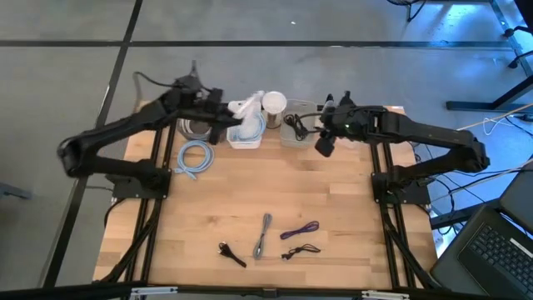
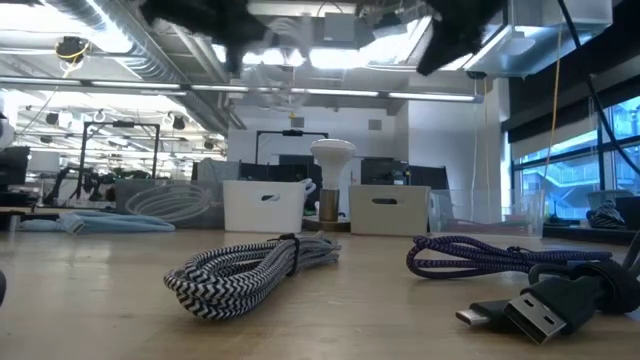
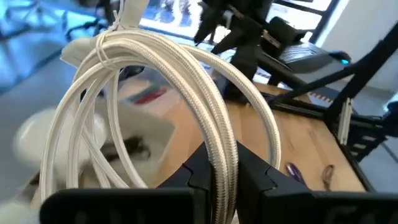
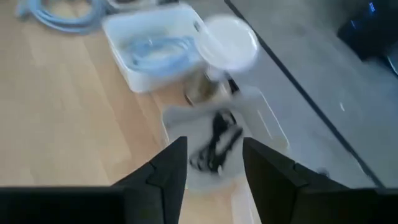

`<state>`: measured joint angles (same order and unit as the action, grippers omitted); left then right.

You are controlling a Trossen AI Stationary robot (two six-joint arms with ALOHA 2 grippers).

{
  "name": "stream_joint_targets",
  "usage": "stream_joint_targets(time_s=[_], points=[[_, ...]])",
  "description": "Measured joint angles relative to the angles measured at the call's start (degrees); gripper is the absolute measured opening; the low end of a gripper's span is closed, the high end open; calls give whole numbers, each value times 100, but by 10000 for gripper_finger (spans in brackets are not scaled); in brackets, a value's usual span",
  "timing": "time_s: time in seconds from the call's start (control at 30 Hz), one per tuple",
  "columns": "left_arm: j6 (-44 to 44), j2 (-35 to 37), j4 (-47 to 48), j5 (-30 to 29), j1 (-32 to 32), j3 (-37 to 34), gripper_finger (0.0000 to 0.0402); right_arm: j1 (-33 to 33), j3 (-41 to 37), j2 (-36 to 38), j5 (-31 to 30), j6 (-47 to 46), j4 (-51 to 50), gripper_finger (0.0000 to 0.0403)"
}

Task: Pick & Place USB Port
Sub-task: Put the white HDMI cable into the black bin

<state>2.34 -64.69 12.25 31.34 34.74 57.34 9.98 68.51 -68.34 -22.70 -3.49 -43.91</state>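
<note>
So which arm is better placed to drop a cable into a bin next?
Left: its gripper already grips the white braided cable over the white bin; the right gripper is open, holding nothing.

Non-task items lying on the wooden table (image 1: 333, 208)

A light blue coiled cable (image 1: 195, 157) is lying near the far left edge; a lamp-like object with a round white top (image 1: 274, 103) is standing between the bins at the far edge; a laptop (image 1: 491, 250) is sitting off the table's right side.

Overhead ceiling lights (image 2: 330, 58) give even, bright illumination with glare in the low view. Both wrist views show motion blur; worktop (image 1: 333, 200) shadows are soft.
</note>
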Motion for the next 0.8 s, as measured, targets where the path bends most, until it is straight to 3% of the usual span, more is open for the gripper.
stream_joint_targets(time_s=[0.17, 0.3, 0.43, 0.63, 0.8], points=[[272, 872, 1841, -123, 383, 456, 28, 0, 0, 182, -131, -231, -312, 153], [58, 1032, 3251, -636, 715, 1106, 28, 0, -1, 177, -131, -206, -50, 147], [-359, 808, 4445, -626, 1116, 1327, 28, 0, -4, 132, -127, -156, 101, 144], [-1669, 221, 5703, -609, 1928, 1463, 28, 0, -4, 136, -124, -105, 189, 144], [-2963, -455, 6378, -88, 2334, 1475, 28, 0, -4, 134, 12, -225, 186, 144]])
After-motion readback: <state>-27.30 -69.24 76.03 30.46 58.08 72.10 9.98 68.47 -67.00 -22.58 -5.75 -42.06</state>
